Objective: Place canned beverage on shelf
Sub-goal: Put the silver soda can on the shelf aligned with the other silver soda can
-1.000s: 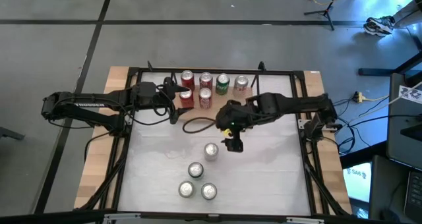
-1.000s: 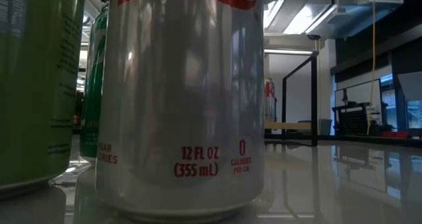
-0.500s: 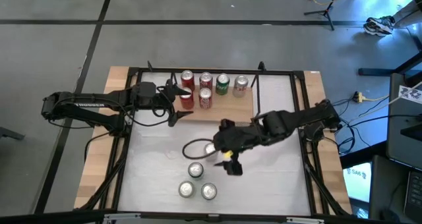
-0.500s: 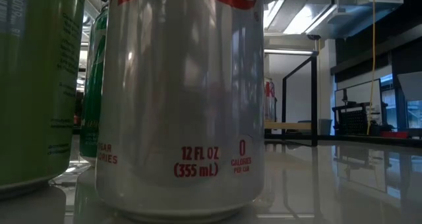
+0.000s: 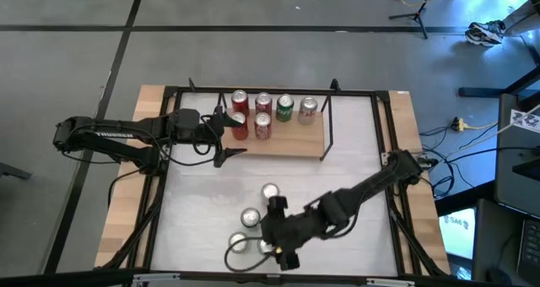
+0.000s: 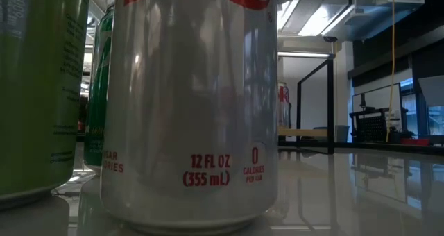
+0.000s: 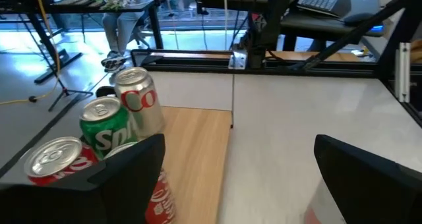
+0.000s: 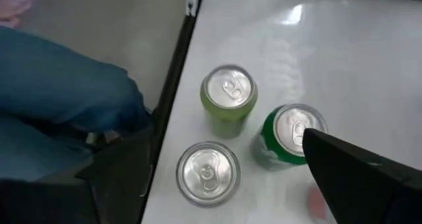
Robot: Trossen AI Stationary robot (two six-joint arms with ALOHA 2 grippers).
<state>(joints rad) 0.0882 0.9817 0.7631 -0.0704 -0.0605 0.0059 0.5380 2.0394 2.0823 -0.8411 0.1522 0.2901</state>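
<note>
The shelf (image 5: 295, 139), a light-wood board in a black wire frame, stands at the table's far side and carries several upright cans (image 5: 263, 103). My left gripper (image 5: 226, 135) is open at the shelf's left end, next to the front red can (image 5: 240, 125); its wrist view shows the silver can (image 7: 140, 100) and the green can (image 7: 105, 126). My right gripper (image 5: 274, 251) is open above a group of upright cans near the table's near edge. Its wrist view shows a light green can (image 8: 228, 95), a dark green can (image 8: 285, 137) and a silver can (image 8: 208, 172) below its fingers.
Another silver can (image 5: 269, 192) stands alone mid-table. A black cable loop (image 5: 236, 255) hangs from my right arm by the near cans. A person's leg in blue jeans (image 8: 59, 99) shows just past the table's near edge. The low view is filled by the silver can (image 6: 194, 104).
My right gripper has swung from beside the shelf, across the middle of the table, toward the near edge, and now hangs over the group of cans there. Its cable loop has travelled with it. The cans have stayed in place.
</note>
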